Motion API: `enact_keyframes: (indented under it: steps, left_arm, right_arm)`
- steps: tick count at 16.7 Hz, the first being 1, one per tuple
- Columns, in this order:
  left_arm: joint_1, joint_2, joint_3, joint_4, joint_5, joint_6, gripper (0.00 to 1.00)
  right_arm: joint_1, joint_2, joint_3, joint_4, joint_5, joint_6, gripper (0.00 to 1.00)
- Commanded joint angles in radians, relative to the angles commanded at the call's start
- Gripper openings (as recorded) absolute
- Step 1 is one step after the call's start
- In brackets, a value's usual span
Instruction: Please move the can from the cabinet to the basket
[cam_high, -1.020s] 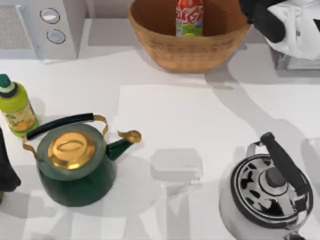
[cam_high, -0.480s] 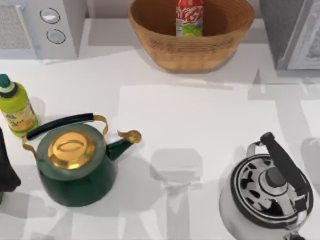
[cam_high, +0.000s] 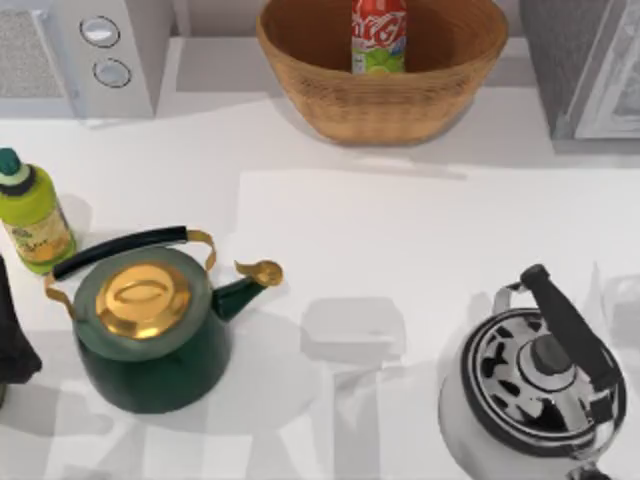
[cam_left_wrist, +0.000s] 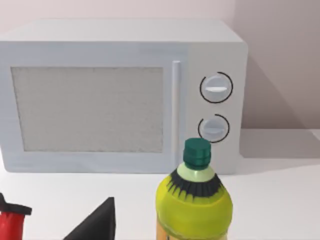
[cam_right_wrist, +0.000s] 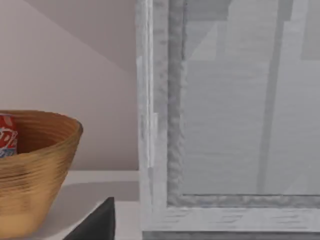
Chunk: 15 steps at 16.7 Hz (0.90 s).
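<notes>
The red and lime-green can (cam_high: 379, 35) stands upright inside the tan wicker basket (cam_high: 380, 105) at the back middle of the table. The right wrist view also shows the basket (cam_right_wrist: 35, 170) and a sliver of the can (cam_right_wrist: 7, 136). The cabinet (cam_high: 590, 65) stands at the back right, and its pale framed door (cam_right_wrist: 240, 125) is close in front of the right wrist camera. One dark fingertip (cam_right_wrist: 97, 225) of my right gripper shows off to one side with nothing held. My left gripper (cam_high: 10, 345) is parked at the table's left edge, and its fingertip (cam_left_wrist: 97, 225) is likewise bare.
A white microwave (cam_high: 85, 55) sits at the back left. A yellow-green bottle (cam_high: 30, 215) stands in front of it. Toward the front stand a green kettle with a gold lid (cam_high: 150, 320) on the left and a black-and-white kettle (cam_high: 535, 385) on the right.
My right arm has pulled back from the table's back right corner and left the top view. The can has stayed upright in the basket.
</notes>
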Motion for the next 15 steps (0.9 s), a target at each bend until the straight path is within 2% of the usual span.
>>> enact_keyframes:
  steps: [6,12,15]
  left_arm:
    - [0.000,0.000,0.000,0.000,0.000,0.000,1.00]
    - [0.000,0.000,0.000,0.000,0.000,0.000,1.00]
    - [0.000,0.000,0.000,0.000,0.000,0.000,1.00]
  right_arm:
    - [-0.061,-0.201,-0.180,-0.060,-0.064,-0.002,1.00]
    - [-0.065,-0.188,-0.174,-0.049,-0.071,-0.002,1.00]
    - [-0.129,-0.106,-0.138,0.030,-0.141,-0.004,1.00]
